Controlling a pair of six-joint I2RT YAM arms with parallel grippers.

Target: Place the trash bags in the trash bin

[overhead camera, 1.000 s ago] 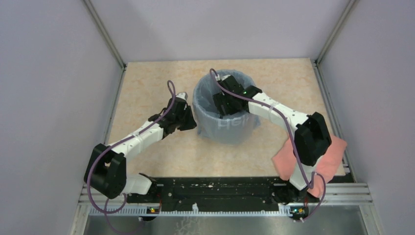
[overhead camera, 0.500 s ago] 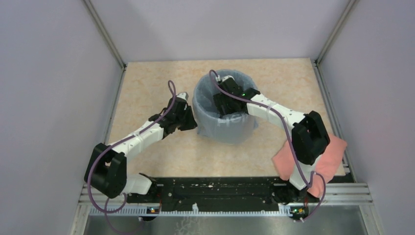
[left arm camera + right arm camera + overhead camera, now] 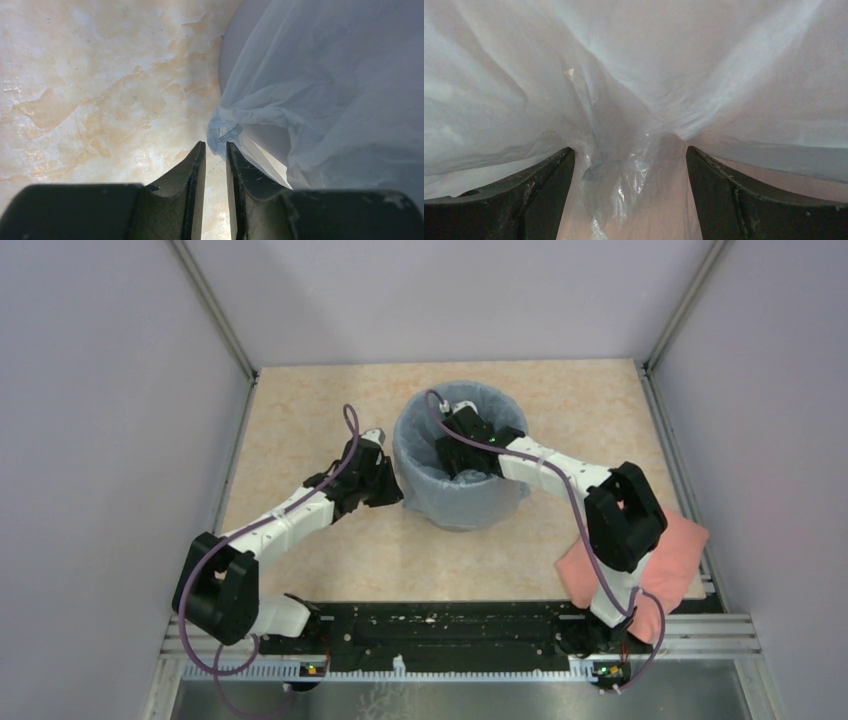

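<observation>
Trash bag (image 3: pixel 634 75) bunched btwn right end effector's (image 3: pixel 629 150) wide-apart fingers (image 3: pixel 524 200).

The bin (image 3: pixel 466 514) stands upper centre on the marbled table (image 3: pixel 300 410), with the pale blue bag (image 3: pixel 414 438) lining it and folded over its rim. The right gripper (image 3: pixel 458 458) reaches down into its mouth. The left gripper (image 3: pixel 387 486) sits just beside the bin's left wall. A pink cloth (image 3: pixel 682 546) lies lower right, partly under the right arm (image 3: pixel 622 520).

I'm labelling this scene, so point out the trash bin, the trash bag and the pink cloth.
trash bin (image 3: pixel 231 55): left wrist view, bare outer wall.
trash bag (image 3: pixel 325 75): left wrist view, draped film.
pink cloth (image 3: pixel 685 545): top external view, right side.
</observation>
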